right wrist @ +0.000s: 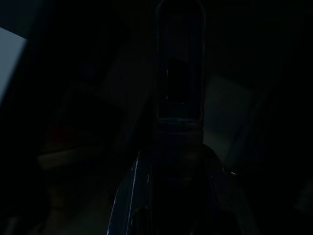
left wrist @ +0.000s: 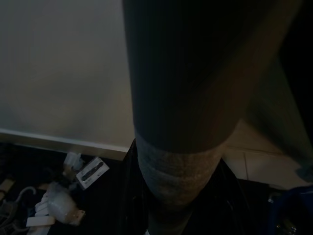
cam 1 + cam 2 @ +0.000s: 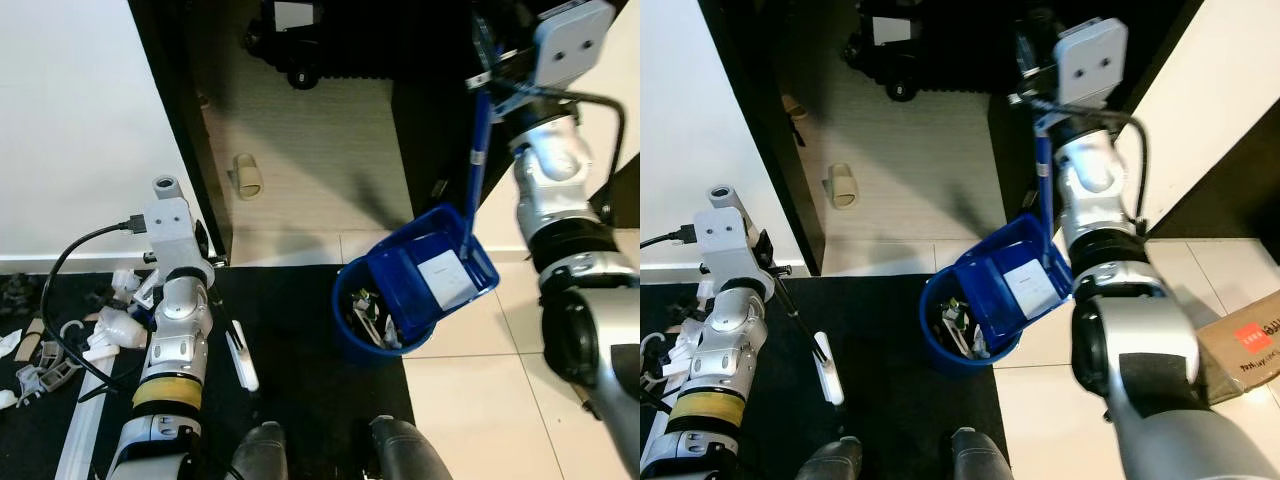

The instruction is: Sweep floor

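My right gripper (image 3: 487, 76) is raised high and shut on the long blue handle (image 3: 478, 160) of a blue dustpan (image 3: 432, 270). The pan hangs tipped over a round blue bin (image 3: 352, 340) that holds scraps of litter (image 3: 375, 322). In the dark right wrist view the handle (image 1: 178, 73) runs straight out from the fingers. My left gripper (image 3: 207, 252) sits low by the dark door frame, shut on a thin black broom stick (image 3: 800, 320). The broom's white head (image 3: 242, 360) rests on the black mat.
Several white and grey bits of litter (image 3: 105, 330) lie on the black mat (image 3: 300, 400) at the left. A beige slipper (image 3: 246, 176) lies in the doorway, a wheeled black object (image 3: 290, 40) beyond it. A cardboard box (image 3: 1252, 345) sits right. My feet (image 3: 262, 452) stand below.
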`<state>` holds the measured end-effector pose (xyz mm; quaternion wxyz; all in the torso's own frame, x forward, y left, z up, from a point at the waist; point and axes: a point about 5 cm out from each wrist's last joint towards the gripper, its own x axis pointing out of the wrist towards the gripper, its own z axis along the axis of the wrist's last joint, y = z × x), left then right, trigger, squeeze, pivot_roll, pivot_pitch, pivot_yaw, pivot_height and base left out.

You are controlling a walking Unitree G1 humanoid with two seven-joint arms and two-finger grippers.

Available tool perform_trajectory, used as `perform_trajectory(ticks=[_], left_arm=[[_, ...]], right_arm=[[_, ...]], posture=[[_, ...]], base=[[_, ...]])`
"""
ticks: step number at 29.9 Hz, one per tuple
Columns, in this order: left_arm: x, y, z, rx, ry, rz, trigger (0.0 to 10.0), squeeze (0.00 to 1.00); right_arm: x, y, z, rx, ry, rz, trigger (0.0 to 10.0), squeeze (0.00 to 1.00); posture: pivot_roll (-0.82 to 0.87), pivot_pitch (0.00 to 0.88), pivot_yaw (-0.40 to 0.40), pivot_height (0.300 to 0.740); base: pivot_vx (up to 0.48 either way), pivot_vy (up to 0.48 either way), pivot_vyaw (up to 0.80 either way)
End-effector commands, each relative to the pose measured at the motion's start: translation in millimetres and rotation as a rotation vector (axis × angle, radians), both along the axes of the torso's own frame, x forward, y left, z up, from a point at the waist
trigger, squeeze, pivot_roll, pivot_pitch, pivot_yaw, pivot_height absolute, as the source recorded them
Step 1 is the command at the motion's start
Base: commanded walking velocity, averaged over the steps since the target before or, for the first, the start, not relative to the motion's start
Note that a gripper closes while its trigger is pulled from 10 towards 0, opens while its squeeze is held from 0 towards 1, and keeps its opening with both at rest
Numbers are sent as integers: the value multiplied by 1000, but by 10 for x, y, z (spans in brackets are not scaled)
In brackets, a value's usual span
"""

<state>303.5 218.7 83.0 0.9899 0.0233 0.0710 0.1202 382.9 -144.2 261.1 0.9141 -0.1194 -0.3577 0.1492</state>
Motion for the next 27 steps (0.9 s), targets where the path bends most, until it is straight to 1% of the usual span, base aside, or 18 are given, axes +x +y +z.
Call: perform_trajectory(ticks=[1, 3, 4, 5, 6, 7, 8, 11, 13, 16, 17, 20, 22, 25, 27], left_arm=[[2, -53, 61, 1, -40, -10, 10000, 0], [-4, -50, 57, 1, -39, -9, 10000, 0], [-4, -50, 57, 1, -39, -9, 10000, 0], [-10, -48, 53, -1, -38, -7, 10000, 0], [-10, -48, 53, -1, -38, -7, 10000, 0], [-11, -48, 52, -2, -38, -6, 10000, 0], [-12, -49, 51, -3, -38, -6, 10000, 0], [-14, -52, 49, -5, -39, -5, 10000, 0], [-14, -55, 49, -7, -39, -6, 10000, 0], [-13, -58, 48, -8, -40, -7, 10000, 0], [-13, -58, 48, -8, -40, -7, 10000, 0], [-15, -63, 47, -11, -39, -8, 10000, 0], [-16, -66, 44, -13, -38, -8, 10000, 0], [-17, -67, 42, -14, -37, -8, 10000, 0], [-18, -69, 38, -15, -35, -9, 10000, 0]], right_arm=[[-56, 64, 59, -34, -70, 30, 10000, 0], [-97, 186, 13, -63, -85, 72, 10000, 0], [-97, 186, 13, -63, -85, 72, 10000, 0], [-133, 283, -22, -77, -93, 108, 10000, 0], [-133, 283, -22, -77, -93, 108, 10000, 0], [-160, 348, -49, -99, -101, 133, 10000, 0], [-189, 406, -74, -126, -113, 156, 10000, 0], [-298, 576, -162, -259, -169, 225, 10000, 0], [-344, 630, -205, -317, -191, 250, 10000, 0], [-407, 700, -282, -379, -213, 287, 10000, 0], [-407, 700, -282, -379, -213, 287, 10000, 0], [-475, 756, -367, -415, -221, 323, 10000, 0], [-506, 774, -422, -407, -205, 342, 10000, 0], [-520, 783, -444, -396, -196, 350, 10000, 0], [-560, 819, -484, -371, -181, 371, 10000, 0]], posture=[[40, 54, -115, 740], [39, 54, -117, 740], [39, 54, -117, 740], [37, 53, -117, 740], [37, 53, -117, 740], [37, 53, -117, 740], [37, 54, -118, 740], [35, 54, -118, 740], [35, 54, -118, 740], [35, 54, -118, 740], [35, 54, -118, 740], [35, 54, -118, 740], [34, 54, -122, 740], [34, 54, -122, 740], [32, 54, -119, 740]], base=[[0, 0, 0], [0, 0, 0], [0, 0, 0], [0, 0, 0], [0, 0, 0], [0, 0, 0], [0, 0, 0], [0, 0, 0], [0, 0, 0], [0, 0, 0], [0, 0, 0], [0, 0, 0], [0, 0, 0], [0, 0, 0], [0, 0, 0]])
